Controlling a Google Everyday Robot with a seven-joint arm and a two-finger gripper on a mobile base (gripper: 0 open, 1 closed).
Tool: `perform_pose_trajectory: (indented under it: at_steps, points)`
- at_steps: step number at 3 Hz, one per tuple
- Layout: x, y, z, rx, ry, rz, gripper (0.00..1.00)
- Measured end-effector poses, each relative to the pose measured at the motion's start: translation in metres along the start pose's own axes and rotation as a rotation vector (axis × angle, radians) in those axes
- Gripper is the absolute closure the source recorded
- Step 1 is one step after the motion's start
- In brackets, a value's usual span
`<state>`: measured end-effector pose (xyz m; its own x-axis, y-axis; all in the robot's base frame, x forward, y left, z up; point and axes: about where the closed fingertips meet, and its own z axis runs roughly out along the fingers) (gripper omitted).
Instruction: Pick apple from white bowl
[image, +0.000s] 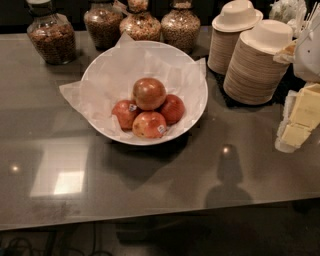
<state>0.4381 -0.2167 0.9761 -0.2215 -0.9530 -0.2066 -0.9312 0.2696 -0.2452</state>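
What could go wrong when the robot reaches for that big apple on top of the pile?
The apple rests on three smaller apples; a nudge could roll it off or scatter them in the white bowl. The gripper, apparently the white shape at the right edge, must travel past the stacked paper bowls and could knock them.

The one camera looks steeply down from the counter's (150, 185) near edge, facing the jars (141, 22) at the frame's top. It sits close: the bowl (194, 117) fills the centre, and the gripper (309, 50) shows at the upper right edge.
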Motion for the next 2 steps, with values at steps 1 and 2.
perform_pose_trajectory:
  at_steps: [1,2]
  points:
    - [0.000,0.000,0.000,0.000,0.000,0.000,0.00]
    - [-0.029,-0.006,0.009,-0.009,-0.095,-0.029,0.00]
